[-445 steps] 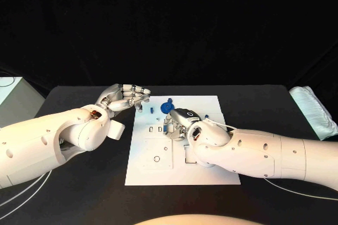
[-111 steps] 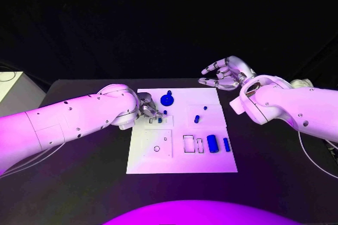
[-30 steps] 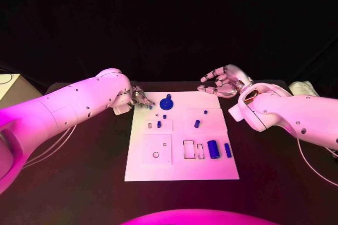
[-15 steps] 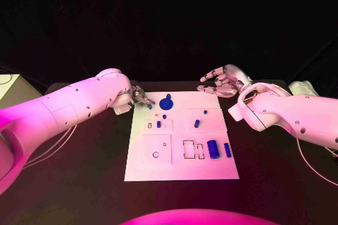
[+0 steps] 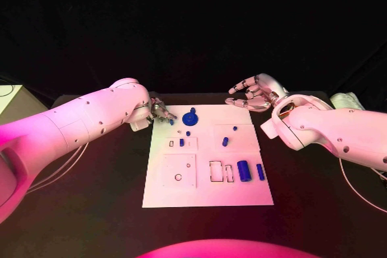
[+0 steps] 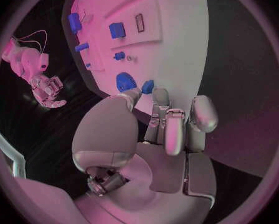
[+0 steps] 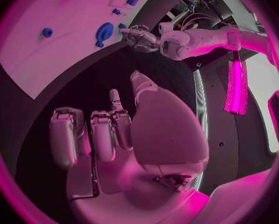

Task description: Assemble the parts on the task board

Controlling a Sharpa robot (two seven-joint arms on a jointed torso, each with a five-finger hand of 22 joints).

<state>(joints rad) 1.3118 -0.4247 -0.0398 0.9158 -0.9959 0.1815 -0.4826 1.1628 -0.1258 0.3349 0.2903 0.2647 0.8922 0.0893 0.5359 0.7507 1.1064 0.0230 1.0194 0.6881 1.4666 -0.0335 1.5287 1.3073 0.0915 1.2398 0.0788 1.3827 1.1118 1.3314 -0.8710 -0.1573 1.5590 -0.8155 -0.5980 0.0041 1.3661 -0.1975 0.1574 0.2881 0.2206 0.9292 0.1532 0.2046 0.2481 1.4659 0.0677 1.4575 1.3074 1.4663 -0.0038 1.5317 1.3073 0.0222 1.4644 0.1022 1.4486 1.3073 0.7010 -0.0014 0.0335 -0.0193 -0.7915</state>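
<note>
A pale box (image 5: 11, 101) sits at the black table's (image 5: 97, 213) left edge. The left hand (image 5: 160, 111) has its fingertips at a small blue part (image 6: 148, 86) over the white task board's (image 5: 206, 191) far-left corner. Blue pieces lie across the board. The right hand (image 5: 254, 94) hovers past the far-right corner, fingers spread, holding nothing.

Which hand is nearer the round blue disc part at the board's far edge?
Left. The left hand sits just beside the round blue disc part; the right hand hovers beyond the task board's far corner.

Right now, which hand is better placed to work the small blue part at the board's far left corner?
Left. The left hand has its fingertips at that small blue part; the right hand hovers beyond the task board.
</note>
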